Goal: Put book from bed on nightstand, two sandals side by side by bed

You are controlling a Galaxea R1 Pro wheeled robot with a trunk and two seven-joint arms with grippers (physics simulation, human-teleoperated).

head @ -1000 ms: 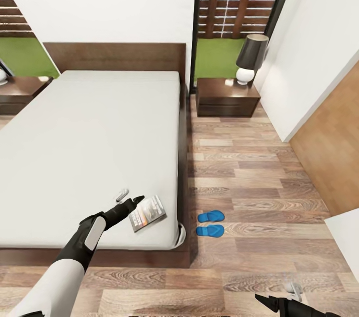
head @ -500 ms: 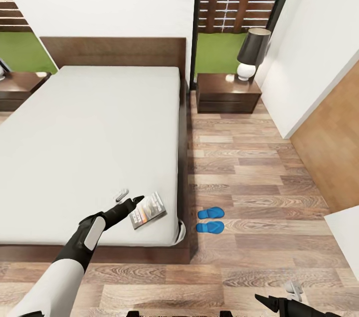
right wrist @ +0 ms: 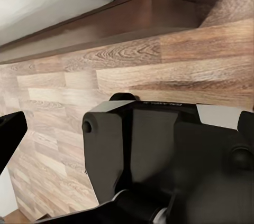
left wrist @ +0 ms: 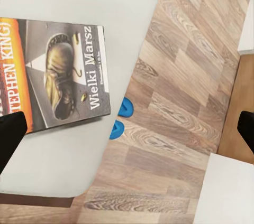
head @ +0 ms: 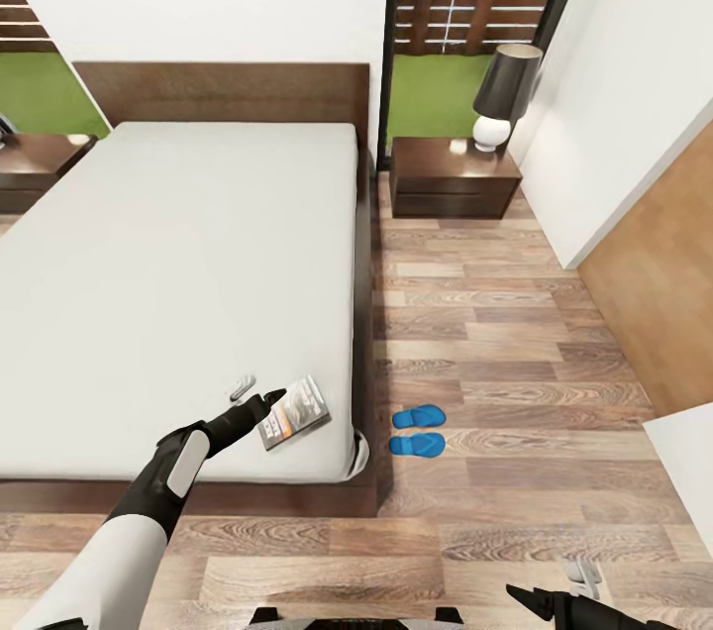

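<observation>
The book (head: 294, 412) lies flat near the foot corner of the bed (head: 178, 273); its orange band and greyish picture are plain in the left wrist view (left wrist: 58, 71). My left gripper (head: 259, 391) hovers open just left of the book, over the mattress, with nothing between its fingers. The two blue sandals (head: 418, 430) lie side by side on the floor beside the bed, also seen past the mattress edge as sandals (left wrist: 120, 118). A nightstand (head: 454, 176) stands right of the headboard. My right gripper (head: 550, 582) hangs open low over the floor.
A black-shaded lamp (head: 505, 95) occupies the right nightstand's top. A second nightstand (head: 40, 159) sits left of the bed. A white wall (head: 614, 105) and a wooden panel (head: 663, 293) bound the floor strip on the right. My own base (right wrist: 159, 155) is below the right gripper.
The whole head view has shifted: bed, nightstand and sandals sit slightly higher in the picture and my base now shows at the bottom. Both arms hold their pose.
</observation>
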